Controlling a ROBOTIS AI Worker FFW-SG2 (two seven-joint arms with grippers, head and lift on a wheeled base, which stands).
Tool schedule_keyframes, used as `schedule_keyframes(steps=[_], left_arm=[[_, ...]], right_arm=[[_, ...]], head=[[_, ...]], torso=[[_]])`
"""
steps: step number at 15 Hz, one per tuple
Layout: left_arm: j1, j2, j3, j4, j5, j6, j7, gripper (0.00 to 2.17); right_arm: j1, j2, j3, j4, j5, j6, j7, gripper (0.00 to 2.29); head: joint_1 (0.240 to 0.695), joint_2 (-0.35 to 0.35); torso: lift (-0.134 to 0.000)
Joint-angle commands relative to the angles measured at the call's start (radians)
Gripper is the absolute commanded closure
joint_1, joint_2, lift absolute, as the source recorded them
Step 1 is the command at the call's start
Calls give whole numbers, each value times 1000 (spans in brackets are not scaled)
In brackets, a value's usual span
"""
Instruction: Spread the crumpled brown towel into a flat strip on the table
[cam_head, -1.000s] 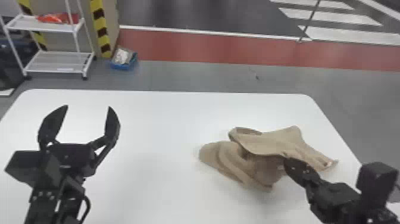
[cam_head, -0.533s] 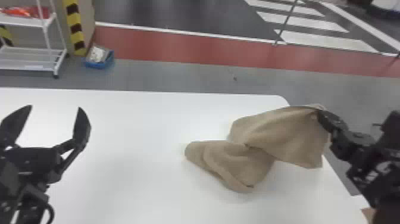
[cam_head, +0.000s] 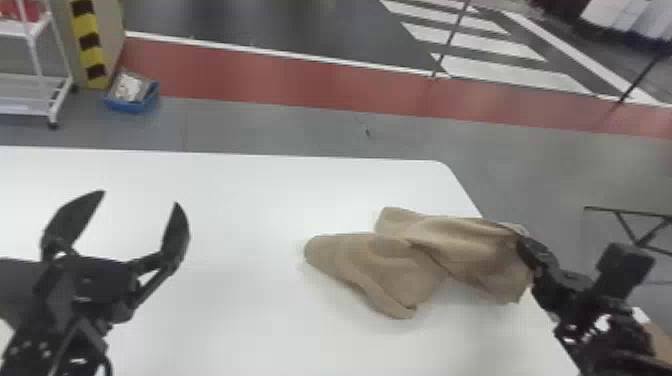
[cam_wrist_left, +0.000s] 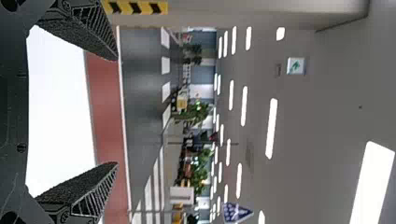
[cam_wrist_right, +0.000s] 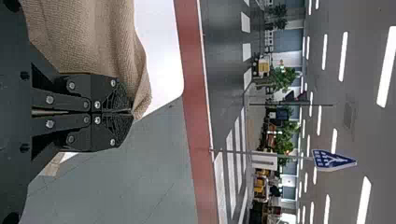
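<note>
White worktop here, grey floor past the far edge, then a red strip and some white stripes. A white rack has red stuff up top, and near it a blue bin on the floor holds something whitish. Brown towel is all bunched up toward the right edge, near the far right corner. Right gripper is clamped on its end by that edge; left gripper is wide open over the left side, nothing in it.
</note>
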Motion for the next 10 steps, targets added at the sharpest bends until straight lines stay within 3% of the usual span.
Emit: schedule_keyframes(steps=[1,3,6,10], left_arm=[[-58,-6,-120,48,17,64,-16,87],[-86,-27,-175,96,9,61,-17,83],[-97,-29,-178,102,8,55,-9,83],[-69,-15,-114,80,8,-3,14,87]], right_arm=[[36,23,33,-2,-3,-55,9,1764],[93,58,75,-61,-11,-82,17,1764],[146,92,170,-107,-13,-104,9,1764],[106,96,325,-90,61,-70,-25,1764]], head=[[695,-350],[695,-350],[695,-350],[695,-350]], torso=[[-124],[-124],[-124],[-124]])
